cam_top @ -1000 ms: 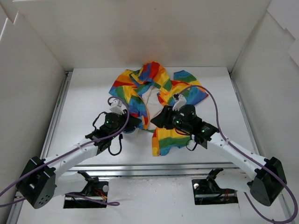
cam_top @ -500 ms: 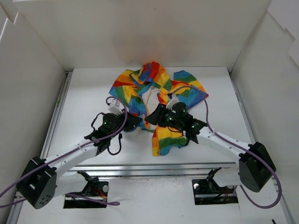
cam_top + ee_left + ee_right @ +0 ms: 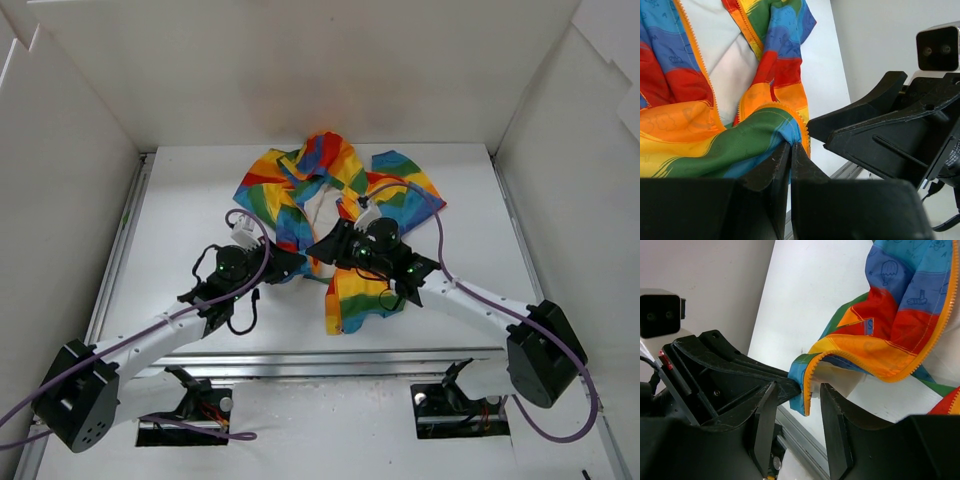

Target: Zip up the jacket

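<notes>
Pinching the jacket (image 3: 715, 135) by a blue-and-green hem corner, our left gripper (image 3: 790, 146) has its jaws pressed together on the cloth. Our right gripper (image 3: 799, 407) faces it, jaws spread, with that orange-toothed zipper edge (image 3: 806, 390) between them. Beyond both jaws, the rest lies crumpled on the table (image 3: 180, 220).

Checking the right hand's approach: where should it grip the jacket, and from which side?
On the jacket, the bottom end of the orange zipper edge, probably from opposite the left hand, which pinches that corner: the thin fold stands edge-on between the fingers of the open right hand.
</notes>
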Controlling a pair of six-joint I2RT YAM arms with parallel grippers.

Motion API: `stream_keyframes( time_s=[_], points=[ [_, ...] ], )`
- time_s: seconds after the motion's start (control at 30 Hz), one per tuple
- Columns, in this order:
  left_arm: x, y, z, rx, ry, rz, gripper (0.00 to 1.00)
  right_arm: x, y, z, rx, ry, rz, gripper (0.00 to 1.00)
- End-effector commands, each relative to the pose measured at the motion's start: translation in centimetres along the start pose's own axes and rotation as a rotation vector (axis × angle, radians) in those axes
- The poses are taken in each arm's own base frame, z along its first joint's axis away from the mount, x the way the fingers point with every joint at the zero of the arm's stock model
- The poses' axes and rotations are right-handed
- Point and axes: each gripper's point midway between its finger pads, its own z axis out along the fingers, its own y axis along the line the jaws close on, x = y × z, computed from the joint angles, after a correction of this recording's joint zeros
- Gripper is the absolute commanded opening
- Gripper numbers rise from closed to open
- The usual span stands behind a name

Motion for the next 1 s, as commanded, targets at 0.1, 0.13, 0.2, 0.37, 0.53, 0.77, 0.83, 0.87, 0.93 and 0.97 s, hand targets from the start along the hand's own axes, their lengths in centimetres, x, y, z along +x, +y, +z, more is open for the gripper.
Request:
stream_keyframes(
  time_s=[0.1,0.13,0.2,0.37,0.53,0.77,0.83,0.87,0.93,0.97],
  points=[
    [-2.3,-4.1,-0.4,0.150,-0.067,-0.016,0.00,-1.7,3.8,0.5,-0.130,-0.034,0.010,0.35],
    [-2.2,-4.2,-0.4,0.155,-0.063,-0.014,0.00,-1.8,3.9,0.5,-0.138,-0.037,0.011,0.34],
    [-2.3,-4.3,-0.5,0.162,-0.065,-0.014,0.00,-1.7,3.9,0.5,-0.144,-0.039,0.016,0.32],
    [-2.1,-3.9,-0.6,0.165,-0.061,-0.024,0.00,-1.8,3.7,0.3,-0.140,-0.062,0.029,0.23],
    [-2.0,-4.2,-0.9,0.180,-0.059,-0.027,0.00,-2.3,4.0,0.5,-0.162,-0.082,0.044,0.05],
    [-2.2,-4.6,-1.5,0.202,-0.070,-0.019,0.09,-2.0,3.8,0.7,-0.163,-0.078,0.067,0.00],
    [-2.1,-4.7,-1.5,0.214,-0.068,-0.016,0.18,-2.2,4.1,0.5,-0.180,-0.086,0.076,0.00],
    [-2.1,-4.9,-1.6,0.226,-0.071,-0.017,0.21,-2.3,4.1,0.4,-0.184,-0.090,0.087,0.00],
    [-2.1,-5.1,-1.5,0.233,-0.068,-0.017,0.23,-2.3,4.4,0.4,-0.199,-0.086,0.092,0.00],
    [-2.2,-5.1,-1.4,0.235,-0.069,-0.017,0.22,-2.3,4.5,0.5,-0.203,-0.085,0.094,0.00]
  ],
)
